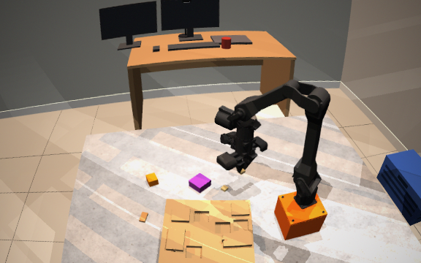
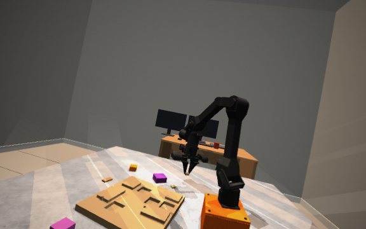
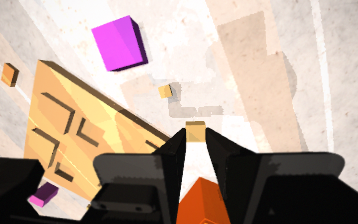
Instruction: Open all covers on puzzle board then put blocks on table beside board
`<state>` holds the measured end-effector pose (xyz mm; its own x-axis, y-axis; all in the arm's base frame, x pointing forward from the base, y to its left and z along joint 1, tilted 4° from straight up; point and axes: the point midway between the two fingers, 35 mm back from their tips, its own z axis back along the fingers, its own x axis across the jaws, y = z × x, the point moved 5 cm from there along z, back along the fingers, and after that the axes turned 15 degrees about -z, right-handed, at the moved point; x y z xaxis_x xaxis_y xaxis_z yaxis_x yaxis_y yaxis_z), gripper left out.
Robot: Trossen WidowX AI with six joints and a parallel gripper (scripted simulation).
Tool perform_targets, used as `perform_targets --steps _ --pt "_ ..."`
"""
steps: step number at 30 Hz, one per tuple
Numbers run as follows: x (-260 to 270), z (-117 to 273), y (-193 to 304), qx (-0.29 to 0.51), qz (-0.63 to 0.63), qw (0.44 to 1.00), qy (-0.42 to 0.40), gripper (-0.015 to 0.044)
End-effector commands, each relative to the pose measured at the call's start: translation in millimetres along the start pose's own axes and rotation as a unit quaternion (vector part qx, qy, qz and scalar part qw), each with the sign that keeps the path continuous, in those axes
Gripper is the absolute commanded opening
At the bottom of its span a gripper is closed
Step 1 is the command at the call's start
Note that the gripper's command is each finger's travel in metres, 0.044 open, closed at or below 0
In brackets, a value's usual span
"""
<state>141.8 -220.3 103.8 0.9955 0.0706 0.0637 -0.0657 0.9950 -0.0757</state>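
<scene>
My gripper (image 1: pixel 242 169) (image 2: pixel 187 172) (image 3: pixel 195 131) is shut on a small tan block, held above the table beyond the board's far edge. The tan puzzle board (image 1: pixel 207 235) (image 2: pixel 131 201) (image 3: pixel 115 131) shows several raised flat covers and sunken wells; no coloured block shows in the visible wells. On the table lie a purple block (image 1: pixel 199 182) (image 2: pixel 159 178) (image 3: pixel 118 45), another small tan block (image 1: pixel 224 188) (image 2: pixel 173 186) (image 3: pixel 165 91), an orange cube (image 1: pixel 152 179) (image 2: pixel 133 167) and a thin orange block (image 1: pixel 143 216) (image 2: pixel 107 179) (image 3: pixel 9 74). A second purple block (image 2: pixel 63 224) (image 3: pixel 43 195) lies beside the board.
The orange arm base (image 1: pixel 300 217) (image 2: pixel 225 211) (image 3: pixel 201 202) stands to the right of the board. A desk (image 1: pixel 210 56) with monitors and a red cup (image 1: pixel 226 42) stands behind the table. A blue drawer unit (image 1: pixel 413 186) stands at the far right.
</scene>
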Motion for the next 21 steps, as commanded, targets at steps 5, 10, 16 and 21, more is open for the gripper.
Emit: perform_targets --steps 5,10,16,21 --pt "0 -15 1 0.005 0.002 1.0 0.001 0.008" --pt "0 -24 0 0.005 0.002 1.0 0.001 0.008" --pt "0 -34 0 0.005 0.002 1.0 0.001 0.008" --pt "0 -42 0 0.005 0.002 1.0 0.001 0.008"
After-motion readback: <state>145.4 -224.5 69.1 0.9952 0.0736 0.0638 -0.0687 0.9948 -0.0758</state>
